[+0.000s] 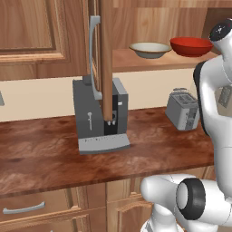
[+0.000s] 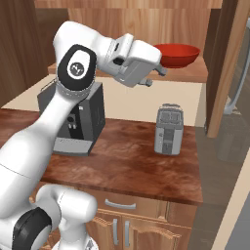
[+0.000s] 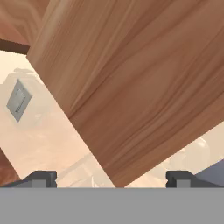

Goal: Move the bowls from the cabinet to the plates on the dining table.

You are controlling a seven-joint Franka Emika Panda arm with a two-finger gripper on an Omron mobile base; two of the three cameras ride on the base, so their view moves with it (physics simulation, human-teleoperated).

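Note:
The wall cabinet [image 1: 41,36] stands open. On its wooden shelf [image 1: 136,61] the cream-beige bowl [image 1: 149,49] rests left of the glossy red bowl [image 1: 191,45]. From the right base view my gripper [image 2: 155,77] hovers at shelf height, just left of the red bowl [image 2: 178,54], and the hand hides the cream bowl. My gripper [image 3: 110,178] is open in the hand view, with a slanted brown wood panel [image 3: 131,87] close in front and nothing between the fingertips [image 3: 41,178]. The plates and the dining table are out of view.
Below the shelf, a grey coffee machine [image 1: 99,118] and a silver toaster [image 1: 182,108] stand on the reddish wood counter [image 1: 45,154]. One open cabinet door [image 1: 106,59] hangs edge-on above the coffee machine, with a long grey handle [image 1: 94,54]. Another open door [image 2: 229,63] stands right of the toaster [image 2: 168,129].

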